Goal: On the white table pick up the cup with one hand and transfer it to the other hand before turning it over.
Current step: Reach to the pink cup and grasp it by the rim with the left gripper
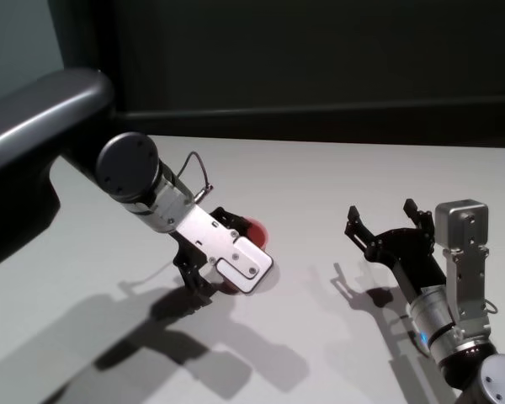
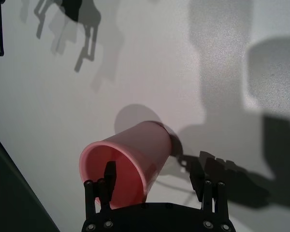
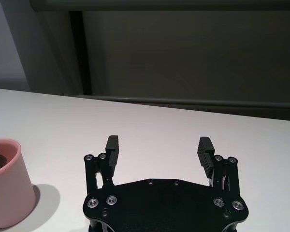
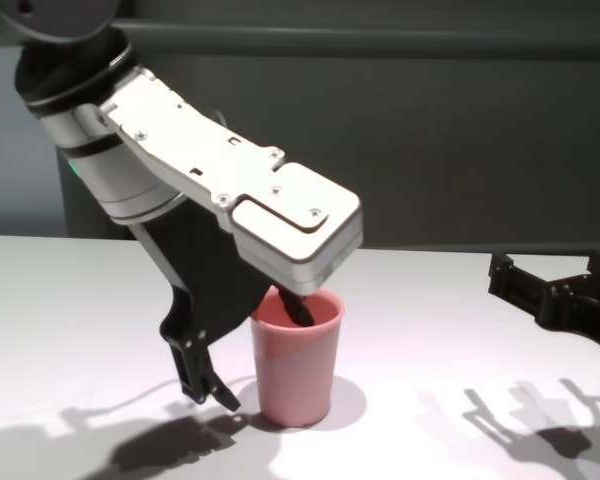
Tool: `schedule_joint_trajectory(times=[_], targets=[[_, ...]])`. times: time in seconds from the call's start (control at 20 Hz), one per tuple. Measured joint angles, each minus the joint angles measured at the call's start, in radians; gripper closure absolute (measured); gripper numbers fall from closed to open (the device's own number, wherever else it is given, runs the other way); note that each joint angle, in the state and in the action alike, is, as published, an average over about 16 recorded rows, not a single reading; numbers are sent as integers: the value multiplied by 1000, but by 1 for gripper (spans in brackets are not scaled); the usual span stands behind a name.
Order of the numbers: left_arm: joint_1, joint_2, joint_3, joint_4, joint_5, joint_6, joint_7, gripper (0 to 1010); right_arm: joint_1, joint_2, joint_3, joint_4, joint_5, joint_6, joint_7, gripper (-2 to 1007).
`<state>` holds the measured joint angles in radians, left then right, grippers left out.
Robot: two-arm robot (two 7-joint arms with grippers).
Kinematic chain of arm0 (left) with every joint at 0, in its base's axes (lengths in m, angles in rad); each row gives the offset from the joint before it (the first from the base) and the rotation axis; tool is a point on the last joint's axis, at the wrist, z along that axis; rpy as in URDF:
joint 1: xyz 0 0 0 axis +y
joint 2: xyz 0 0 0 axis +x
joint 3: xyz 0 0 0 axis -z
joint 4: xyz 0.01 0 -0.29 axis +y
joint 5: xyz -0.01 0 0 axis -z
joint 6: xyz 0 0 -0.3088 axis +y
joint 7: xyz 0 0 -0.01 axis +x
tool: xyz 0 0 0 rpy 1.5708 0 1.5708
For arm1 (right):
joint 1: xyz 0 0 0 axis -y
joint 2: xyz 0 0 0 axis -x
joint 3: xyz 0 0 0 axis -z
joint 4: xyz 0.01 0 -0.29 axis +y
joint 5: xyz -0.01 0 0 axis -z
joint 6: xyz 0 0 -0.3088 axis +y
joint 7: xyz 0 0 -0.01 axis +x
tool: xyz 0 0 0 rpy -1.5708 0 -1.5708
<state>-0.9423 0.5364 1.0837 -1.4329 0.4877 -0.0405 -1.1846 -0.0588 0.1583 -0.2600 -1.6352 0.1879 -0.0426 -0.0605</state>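
The small pink plastic cup (image 4: 296, 358), smooth and tapered with no handle, is standing upright, mouth up, on the plain white matte desk (image 1: 320, 177). Nothing shows it lifted: in the chest view its base is resting on the desk with a shadow pooled around it.

The left hand (image 2: 154, 186), a black fingered gripper on a silver wrist with a thin looping black cable (image 1: 198, 172), is reaching down at the cup with its fingers spread wide. One finger (image 2: 108, 176) is dipping inside the cup's mouth, while the opposite finger (image 4: 195, 385) is hanging outside the wall, down near the desk. So the cup's wall is sitting between the fingers, but they are not pressing it; the hand is released, not grasping.

The right hand (image 1: 387, 223), the black gripper on the white and grey arm, is hovering well apart from the cup on the robot's right, above the desk. Its fingers (image 3: 112, 147) are also standing wide open and holding nothing.

By my judgement the task is only beginning: the first hand is lining up for a pinch on the rim, and the closing, the lift, the hand-over to the right hand and the turning over are all waiting to be done.
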Motion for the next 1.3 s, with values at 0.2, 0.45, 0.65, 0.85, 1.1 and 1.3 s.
schedule_joint_trajectory(times=[0.2, 0.45, 0.65, 0.85, 1.1, 1.3], targets=[[-13, -8, 15, 9, 0, -4, -3, 7, 0, 0, 0, 0, 0, 0, 0, 3], [-27, -13, 31, 16, 0, -6, -7, 7, 0, 0, 0, 0, 0, 0, 0, 3], [-37, -15, 43, 19, -1, -7, -9, 7, 0, 0, 0, 0, 0, 0, 0, 3], [-45, -15, 51, 21, -2, -4, -4, 7, 0, 0, 0, 0, 0, 0, 0, 3], [-52, -15, 58, 24, 0, 4, 9, 7, 0, 0, 0, 0, 0, 0, 0, 3], [-55, -15, 60, 25, 1, 9, 18, 7, 0, 0, 0, 0, 0, 0, 0, 3]])
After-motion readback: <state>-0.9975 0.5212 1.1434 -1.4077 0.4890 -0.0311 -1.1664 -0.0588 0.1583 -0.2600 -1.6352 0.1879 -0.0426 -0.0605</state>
